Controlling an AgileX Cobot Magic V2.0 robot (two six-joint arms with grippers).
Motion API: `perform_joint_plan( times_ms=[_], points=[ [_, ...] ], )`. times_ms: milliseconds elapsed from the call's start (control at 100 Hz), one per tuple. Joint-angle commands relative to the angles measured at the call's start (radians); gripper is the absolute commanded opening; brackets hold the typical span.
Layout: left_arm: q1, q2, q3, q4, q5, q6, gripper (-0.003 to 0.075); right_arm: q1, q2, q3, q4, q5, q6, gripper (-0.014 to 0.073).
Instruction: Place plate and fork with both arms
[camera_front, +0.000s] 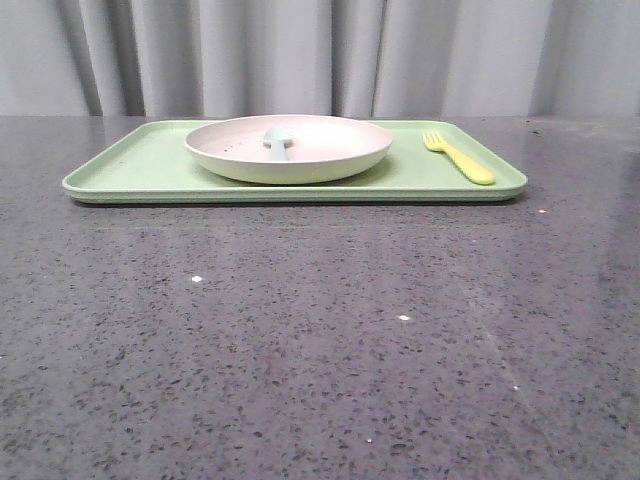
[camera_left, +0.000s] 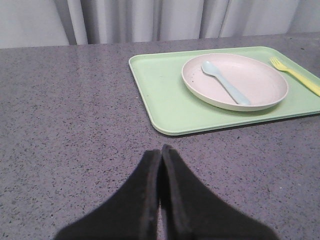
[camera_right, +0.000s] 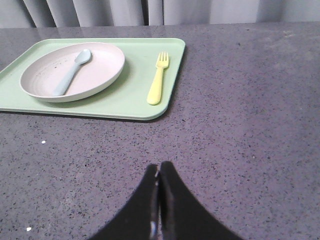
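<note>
Left gripper (camera_left: 161, 155) and right gripper (camera_right: 159, 172) both pressed together, empty, well above near tabletop. Risk: spoon (camera_left: 223, 81) sliding off plate (camera_left: 235, 81) if tilted; thin fork (camera_right: 157, 78) slipping. Plate far, mid-tray (camera_front: 120, 170); fork to its right, w/ both well apart from grippers.

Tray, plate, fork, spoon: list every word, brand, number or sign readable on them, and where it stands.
None: no text, number or logo shows in any view.
Tray: plain green.
Plate: plain cream, only faint specks.
Fork: plain yellow.
Spoon: plain blue.
</note>
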Motion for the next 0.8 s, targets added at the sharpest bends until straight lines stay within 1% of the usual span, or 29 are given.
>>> perform_joint_plan(
  times_ms=[0,690,790],
  points=[
    [0.003,0.009,-0.026,-0.004,-0.077,-0.008,-0.002,-0.005,0.006,-0.024,-0.019,-0.076,-0.011,-0.0067],
    [0.003,0.009,-0.026,-0.001,-0.073,-0.008,-0.002,-0.005,0.006,-0.024,-0.019,-0.076,-0.011,-0.0067],
    [0.006,0.006,-0.026,0.021,-0.13,-0.008,-0.002,-0.005,0.006,-0.024,-0.019,-0.076,-0.011,-0.0067]
  ],
)
